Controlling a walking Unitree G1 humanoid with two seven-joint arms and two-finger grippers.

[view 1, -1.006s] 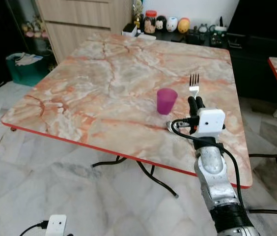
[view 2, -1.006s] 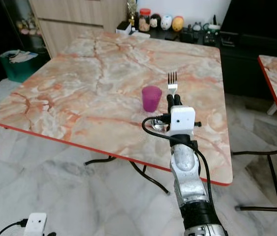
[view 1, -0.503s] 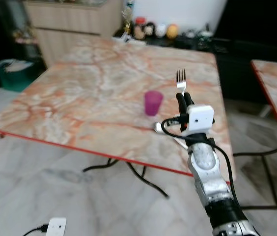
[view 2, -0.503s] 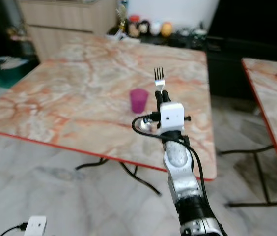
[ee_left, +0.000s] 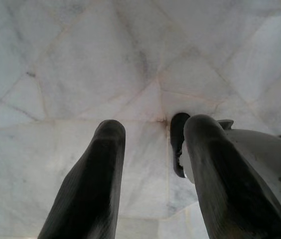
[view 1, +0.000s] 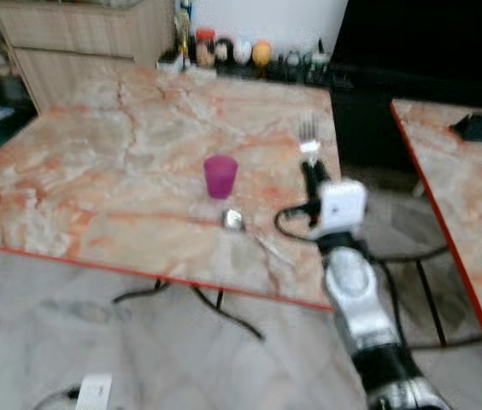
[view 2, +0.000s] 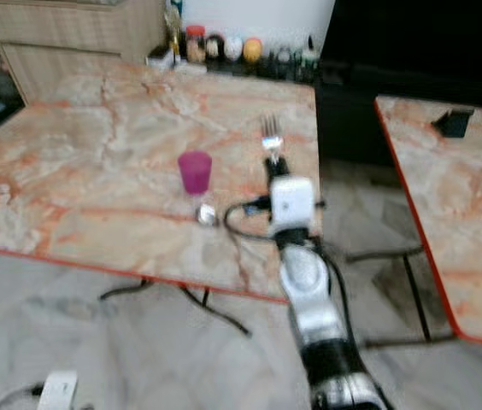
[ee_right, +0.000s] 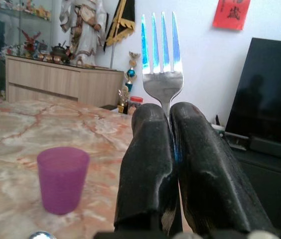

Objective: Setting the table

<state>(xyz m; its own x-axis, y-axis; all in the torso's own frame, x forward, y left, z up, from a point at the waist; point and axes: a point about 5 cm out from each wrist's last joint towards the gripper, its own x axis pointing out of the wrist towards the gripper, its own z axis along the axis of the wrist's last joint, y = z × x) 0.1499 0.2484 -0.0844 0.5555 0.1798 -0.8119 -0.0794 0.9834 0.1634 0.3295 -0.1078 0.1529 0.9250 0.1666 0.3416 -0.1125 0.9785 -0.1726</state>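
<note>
Table (view 1: 96, 171) setting looks only partly done, judging by what lies on the marble top. Going from the left, most of that top carries no place setting; then a purple cup (view 1: 220, 176) stands upright toward the near right part, well in from the red front edge, and a spoon (view 1: 243, 228) lies just in front of it, closer to that edge. Right of these, the right gripper (view 1: 309, 171) is raised over the table's right edge with its two black fingers (ee_right: 150, 164) pressed together on the handle of a fork (ee_right: 161, 55), tines pointing up, so the fork is not yet laid down; it is moving to the right, away from the cup and spoon. No plate can be made out on this table. The left gripper (ee_left: 153, 149) hangs over the pale floor tiles (ee_left: 80, 64), fingers apart and holding nothing. A red hanging (ee_right: 231, 13) on the wall bears dark characters too small to read; no brand shows.
</note>
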